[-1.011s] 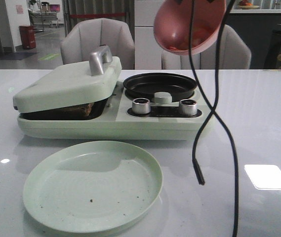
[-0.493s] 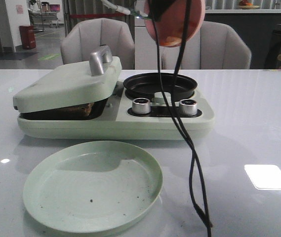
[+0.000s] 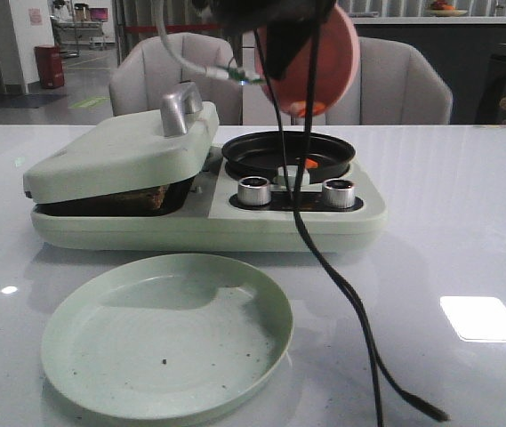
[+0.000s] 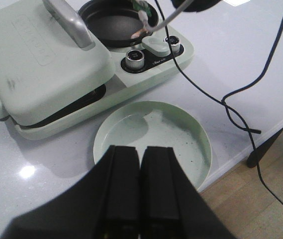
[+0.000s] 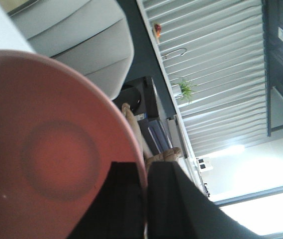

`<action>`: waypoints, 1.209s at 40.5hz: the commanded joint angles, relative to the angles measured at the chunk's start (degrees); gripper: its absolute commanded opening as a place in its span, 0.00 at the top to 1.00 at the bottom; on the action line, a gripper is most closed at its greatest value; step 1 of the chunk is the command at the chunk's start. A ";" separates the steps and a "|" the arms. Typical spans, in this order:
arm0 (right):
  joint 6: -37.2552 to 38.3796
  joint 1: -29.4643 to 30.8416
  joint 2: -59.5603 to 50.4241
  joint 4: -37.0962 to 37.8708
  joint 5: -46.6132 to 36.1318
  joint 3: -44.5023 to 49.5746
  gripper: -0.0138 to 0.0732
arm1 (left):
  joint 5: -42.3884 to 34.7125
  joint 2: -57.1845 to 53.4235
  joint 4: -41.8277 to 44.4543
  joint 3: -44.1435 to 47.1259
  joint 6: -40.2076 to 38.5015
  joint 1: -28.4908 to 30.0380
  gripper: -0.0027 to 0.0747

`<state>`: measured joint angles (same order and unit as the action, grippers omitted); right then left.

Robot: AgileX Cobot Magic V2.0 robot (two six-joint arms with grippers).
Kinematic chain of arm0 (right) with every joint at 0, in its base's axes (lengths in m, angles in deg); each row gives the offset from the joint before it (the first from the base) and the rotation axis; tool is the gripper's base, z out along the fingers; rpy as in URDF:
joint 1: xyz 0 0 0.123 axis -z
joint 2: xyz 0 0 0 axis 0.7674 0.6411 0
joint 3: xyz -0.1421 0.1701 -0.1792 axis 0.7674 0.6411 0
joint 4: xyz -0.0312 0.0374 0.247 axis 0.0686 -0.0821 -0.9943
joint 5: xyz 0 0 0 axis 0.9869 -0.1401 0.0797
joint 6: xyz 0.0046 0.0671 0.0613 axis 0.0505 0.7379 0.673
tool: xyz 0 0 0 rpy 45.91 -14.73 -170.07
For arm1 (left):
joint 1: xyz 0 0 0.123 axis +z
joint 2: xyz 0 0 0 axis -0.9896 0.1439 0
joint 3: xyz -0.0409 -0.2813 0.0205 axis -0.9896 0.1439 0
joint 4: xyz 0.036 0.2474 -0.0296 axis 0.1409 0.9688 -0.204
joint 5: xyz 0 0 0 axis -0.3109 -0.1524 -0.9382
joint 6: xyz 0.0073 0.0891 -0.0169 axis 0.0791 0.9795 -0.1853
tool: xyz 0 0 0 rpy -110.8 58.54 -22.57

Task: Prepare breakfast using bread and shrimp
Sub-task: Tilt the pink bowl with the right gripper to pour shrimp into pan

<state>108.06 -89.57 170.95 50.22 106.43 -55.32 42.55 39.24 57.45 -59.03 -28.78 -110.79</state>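
My right gripper (image 5: 146, 167) is shut on the rim of a pink bowl (image 3: 310, 58), which it holds steeply tipped above the round black pan (image 3: 270, 153) of the green breakfast maker. One orange shrimp (image 3: 310, 108) sits at the bowl's lower lip and another shrimp (image 3: 311, 164) lies in the pan. Only a strip of brown crust of the bread (image 3: 141, 197) shows under the nearly closed lid (image 3: 119, 151). My left gripper (image 4: 141, 149) is shut on nothing, hovering over the near edge of the pale green plate (image 4: 153, 134).
The green plate (image 3: 168, 338) lies in front of the breakfast maker (image 3: 208, 222). A black cable (image 3: 341, 294) hangs from the right arm across the maker's knobs (image 3: 254, 190) onto the table. Grey chairs (image 3: 177, 76) stand behind the table.
The pink bowl has moved left and down over the pan and tipped further. A shrimp now lies in the pan. The hanging cable has swung and its end rests on the table.
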 commanded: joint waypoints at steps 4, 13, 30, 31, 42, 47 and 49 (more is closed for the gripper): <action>-0.54 0.16 -4.13 5.46 6.05 -1.92 0.79 | -4.11 -0.05 -0.78 -1.67 -0.32 -0.41 0.84; -0.54 0.02 -4.89 5.46 6.84 -1.92 0.79 | -4.11 -0.05 -0.78 -1.67 -0.32 -0.41 0.84; -1.00 0.03 -6.34 4.76 3.23 -2.93 0.79 | -4.11 -0.05 -0.78 -1.67 -0.32 -0.41 0.84; -1.72 0.03 -5.61 4.88 3.11 -2.93 0.79 | -4.11 -0.05 -0.78 -1.67 -0.32 -0.41 0.84; -6.27 -0.16 -3.38 5.45 6.40 -3.12 0.79 | -4.11 -0.05 -0.78 -1.67 -0.32 -0.41 0.84; -6.27 -0.16 -3.44 5.45 7.14 -3.80 0.79 | -4.11 -0.05 -0.78 -1.67 -0.32 -0.41 0.84; -6.81 -0.16 -3.50 5.45 7.57 -4.22 0.79 | -4.11 -0.05 -0.78 -1.67 -0.32 -0.41 0.84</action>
<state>102.26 -89.79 172.13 50.12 110.13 -57.12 42.55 39.24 57.45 -59.03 -28.78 -110.79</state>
